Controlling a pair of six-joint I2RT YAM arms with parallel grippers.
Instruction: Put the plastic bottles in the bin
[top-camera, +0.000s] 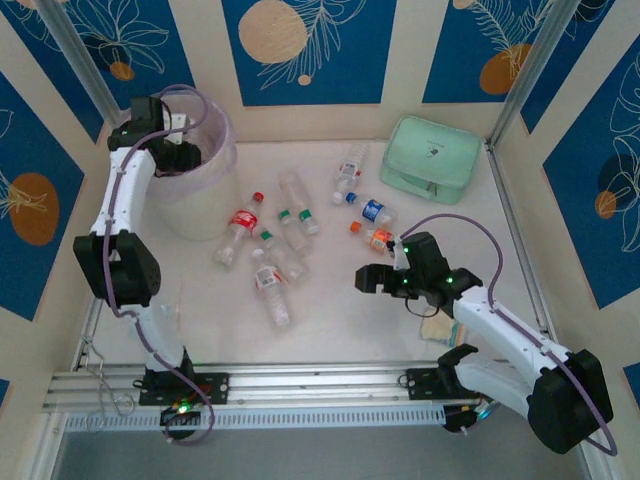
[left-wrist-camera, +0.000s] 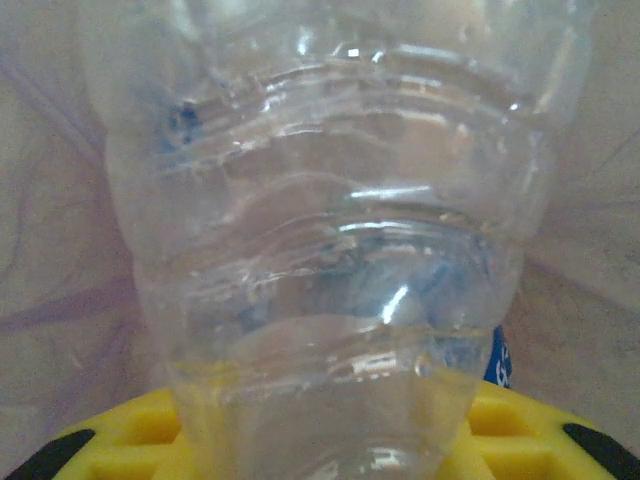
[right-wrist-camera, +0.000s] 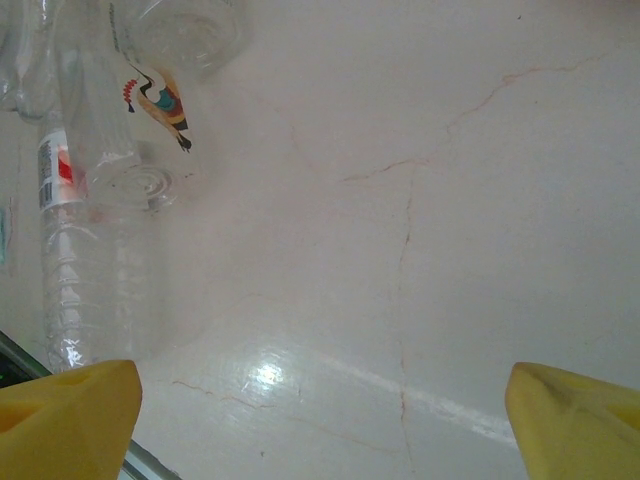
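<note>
Top view: the left tool (top-camera: 188, 157) is over the open mouth of the pale pink bin (top-camera: 205, 208), which stands at the far left of the surface (top-camera: 330, 325). Its grip cannot be judged from that height. The left wrist view supplies it: the left tool (left-wrist-camera: 320, 445) is clenched on a clear ribbed bottle (left-wrist-camera: 330, 250), with yellow fingers (left-wrist-camera: 110, 440) at either side of its body and the bin's translucent wall behind. A blue scrap shows at the bottle's lower right, with no legible writing. In the top view the other bottles (top-camera: 272, 280), about nine, lie loose on the surface between the bin and the right tool (top-camera: 378, 278); their caps are red, green, blue and orange. One carries a red label (top-camera: 243, 220), its lettering too small to read. A mint-green case (top-camera: 430, 155) sits at the far right, and a beige packet (top-camera: 440, 330) lies beside the right arm. Right wrist view: the right tool (right-wrist-camera: 320, 420) is released, its tips wide apart above bare surface. At least three bottles lie at upper left, one with a white-and-red barcode label (right-wrist-camera: 55, 170), another with a red, teal and black motif (right-wrist-camera: 158, 100). Text unreadable.
</note>
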